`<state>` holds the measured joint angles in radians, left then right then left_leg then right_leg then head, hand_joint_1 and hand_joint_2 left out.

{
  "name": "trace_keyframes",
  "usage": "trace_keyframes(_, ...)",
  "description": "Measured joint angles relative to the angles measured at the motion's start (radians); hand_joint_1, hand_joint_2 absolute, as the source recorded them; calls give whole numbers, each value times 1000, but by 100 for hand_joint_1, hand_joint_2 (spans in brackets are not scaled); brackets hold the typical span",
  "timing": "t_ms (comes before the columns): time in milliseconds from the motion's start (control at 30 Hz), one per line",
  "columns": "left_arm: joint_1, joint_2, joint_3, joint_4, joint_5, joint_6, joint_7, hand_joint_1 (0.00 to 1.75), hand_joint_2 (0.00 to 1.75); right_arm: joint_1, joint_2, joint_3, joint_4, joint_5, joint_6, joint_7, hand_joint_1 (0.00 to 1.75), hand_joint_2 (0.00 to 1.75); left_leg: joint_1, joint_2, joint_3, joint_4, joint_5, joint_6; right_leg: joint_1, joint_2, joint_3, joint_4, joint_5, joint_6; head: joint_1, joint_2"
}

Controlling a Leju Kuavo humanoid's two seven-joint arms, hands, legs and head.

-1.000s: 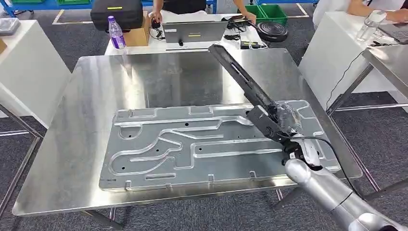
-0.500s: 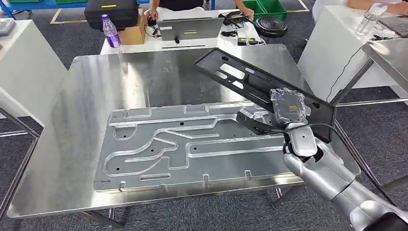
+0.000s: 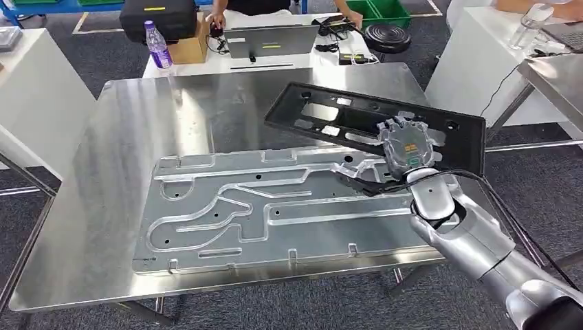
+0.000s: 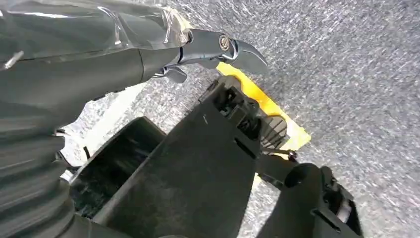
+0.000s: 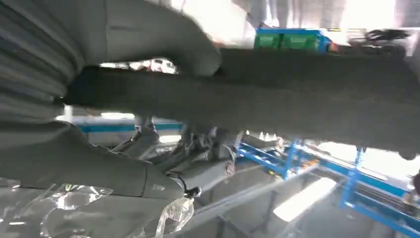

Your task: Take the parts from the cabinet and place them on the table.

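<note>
So the job looks maybe halfway through this part, going by how things lie. Far to the left of the right robot hand [image 3: 407,146] sits a water bottle [image 3: 157,44] on a white desk [image 3: 227,65] beyond the worktop [image 3: 124,172]. Closer, just left of and below that robot hand, a big silver grooved plate [image 3: 275,206] lies flat on the steel worktop. Then the task thing itself: a long black frame part [image 3: 357,120], held up off the surface, tilted, hovering over the plate's far right end and the bare steel behind it. The right robot hand is clamped on its near edge, and the right wrist view shows the thumb [image 5: 163,37] pressed over the dark bar. So it's out of the cabinet but not set down yet; lowering and letting go are what's left, I'd say.

The left robot hand [image 4: 99,64] hangs over grey carpet with its fingers [image 4: 233,49] curled in, nothing in them.

Room-wise: shiny brushed steel top, grey carpet, a laptop [image 3: 268,41] and a person's hands behind, another worktop [image 3: 557,82] off to the right.
</note>
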<state>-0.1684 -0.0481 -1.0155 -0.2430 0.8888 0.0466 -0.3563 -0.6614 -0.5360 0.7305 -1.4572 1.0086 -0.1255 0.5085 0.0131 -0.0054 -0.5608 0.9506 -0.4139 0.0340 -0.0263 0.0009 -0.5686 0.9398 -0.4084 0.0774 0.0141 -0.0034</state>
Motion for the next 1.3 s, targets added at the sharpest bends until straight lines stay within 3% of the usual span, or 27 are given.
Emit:
trace_keyframes(267, 1, -1, -1, 0, -6, 12, 19, 0, 175, 2, 5, 10, -2, 16, -11, -19, 0, 0, 0, 0, 0, 0, 0, 0, 0, 0, 0, 0, 0, -1, 0, 0)
trace_keyframes(300, 1, -1, -1, 0, -6, 16, 24, 0, 0, 5, 5, 11, -3, 16, -14, -21, 0, 0, 0, 0, 0, 0, 0, 0, 0, 0, 0, 0, 0, -1, 0, 0)
trace_keyframes(500, 9, -3, -2, 0, -9, 22, 112, 0, 0, 33, 24, 10, -4, -62, -67, -23, 0, 0, 0, 0, 0, 0, 0, 0, 0, 0, 0, 0, -1, -1, 0, 0)
trace_keyframes(1133, 16, -6, -2, 0, 3, 21, 117, 0, 0, 120, 47, -72, -11, -441, -212, -49, 0, 0, 0, 0, 2, 0, 0, 0, 0, 0, 1, 0, -1, -1, 0, 0)
trace_keyframes(1167, 16, -6, -2, 0, 8, 25, 128, 0, 0, 125, 49, -78, -17, -509, -238, -69, 0, 0, 0, 0, 2, 0, 0, 0, 0, 0, 1, 0, -1, -1, 0, 0)
trace_keyframes(1300, 19, -6, -2, 1, 30, 43, 155, 0, 0, 163, 88, -127, -84, -949, -374, -248, 0, 0, -7, -1, 0, 5, -5, 7, -7, -1, 2, -2, 1, 1, 0, 0)
